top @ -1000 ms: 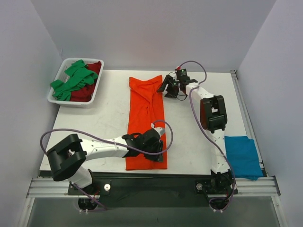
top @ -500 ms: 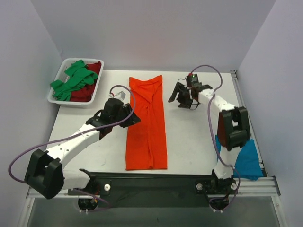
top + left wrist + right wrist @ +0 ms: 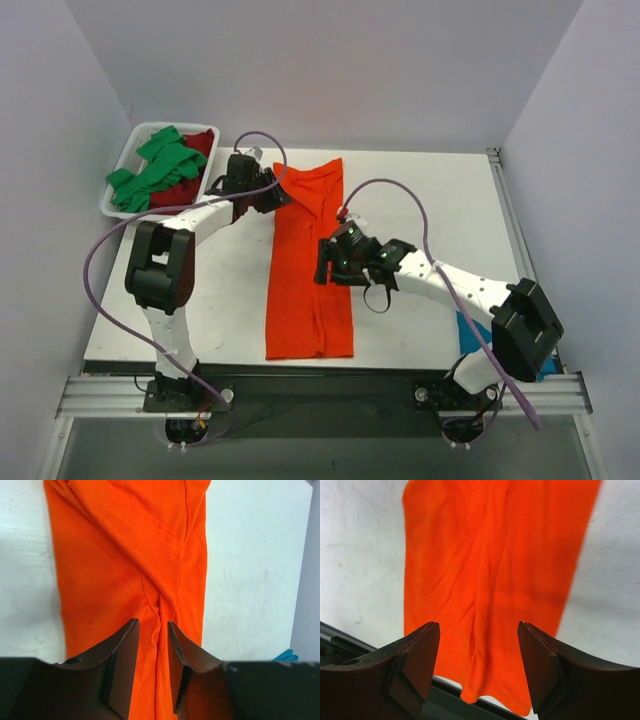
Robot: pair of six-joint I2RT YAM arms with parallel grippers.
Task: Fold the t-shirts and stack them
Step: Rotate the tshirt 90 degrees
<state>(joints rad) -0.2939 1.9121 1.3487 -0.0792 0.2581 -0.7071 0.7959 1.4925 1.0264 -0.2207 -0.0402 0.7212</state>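
The bright orange t-shirt (image 3: 305,300) lies on the table folded into a long narrow strip. My left gripper (image 3: 277,190) is over its far left end. In the left wrist view its jaws (image 3: 152,625) stand a narrow gap apart above a crease of the orange cloth (image 3: 125,555). My right gripper (image 3: 330,262) is partly open and empty over the middle of the strip. The right wrist view (image 3: 479,626) shows the shirt's near half (image 3: 495,555) below it. The green shirt (image 3: 155,170) and dark red shirt (image 3: 182,195) lie crumpled in the tray. The teal shirt (image 3: 547,372) is mostly hidden behind my right arm.
The white tray (image 3: 150,217) stands at the table's far left corner. The table's dark near edge (image 3: 350,640) shows just past the shirt's hem. A corner of the teal shirt (image 3: 286,655) shows at the right of the left wrist view.
My left gripper moved from beside the shirt's left edge up to its far end. My right arm swung from the far right to over the shirt's middle.
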